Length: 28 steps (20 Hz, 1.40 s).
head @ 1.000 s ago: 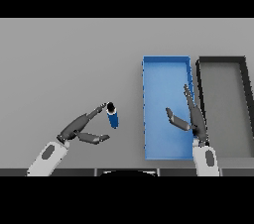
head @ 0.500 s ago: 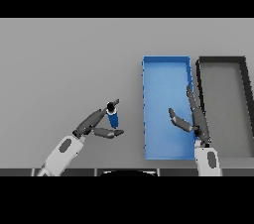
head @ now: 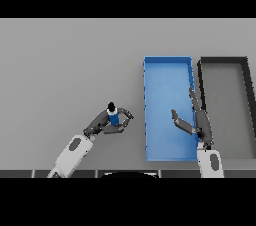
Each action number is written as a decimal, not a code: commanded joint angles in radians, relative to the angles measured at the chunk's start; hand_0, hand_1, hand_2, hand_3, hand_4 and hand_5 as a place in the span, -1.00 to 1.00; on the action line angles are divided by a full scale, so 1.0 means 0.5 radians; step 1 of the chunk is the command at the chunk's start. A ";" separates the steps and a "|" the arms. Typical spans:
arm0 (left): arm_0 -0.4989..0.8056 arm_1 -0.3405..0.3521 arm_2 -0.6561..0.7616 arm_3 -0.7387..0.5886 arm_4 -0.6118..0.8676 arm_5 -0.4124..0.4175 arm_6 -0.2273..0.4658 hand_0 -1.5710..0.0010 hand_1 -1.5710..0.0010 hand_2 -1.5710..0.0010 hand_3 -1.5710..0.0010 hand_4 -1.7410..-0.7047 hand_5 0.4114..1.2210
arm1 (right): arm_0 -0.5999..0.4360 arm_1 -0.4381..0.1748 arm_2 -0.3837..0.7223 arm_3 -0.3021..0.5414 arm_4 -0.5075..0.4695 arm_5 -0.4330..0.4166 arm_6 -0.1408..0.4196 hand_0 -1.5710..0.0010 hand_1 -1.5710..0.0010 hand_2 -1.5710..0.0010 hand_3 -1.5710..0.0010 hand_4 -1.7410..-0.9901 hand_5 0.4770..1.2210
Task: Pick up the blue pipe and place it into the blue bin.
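The blue pipe, short with a dark top end, stands upright on the grey table left of the blue bin. My left hand has its fingers and thumb curled round the pipe from the lower left. The bin is a long blue tray with low walls, running away from me. My right hand hovers over the bin's near right part, fingers straight and thumb spread, holding nothing.
A dark grey bin lies right beside the blue one, sharing its long side. The grey table stretches wide to the left and back.
My left hand has moved right toward the pipe and closed its fingers round it. The right hand has barely shifted over the bin.
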 commanded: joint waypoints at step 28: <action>-0.095 -0.203 -0.007 -0.526 -0.165 -0.089 0.151 -1.00 -1.00 -1.00 -1.00 -0.47 1.00 | 0.103 0.046 0.013 -0.052 0.116 -0.124 -0.042 1.00 1.00 1.00 1.00 0.60 -0.55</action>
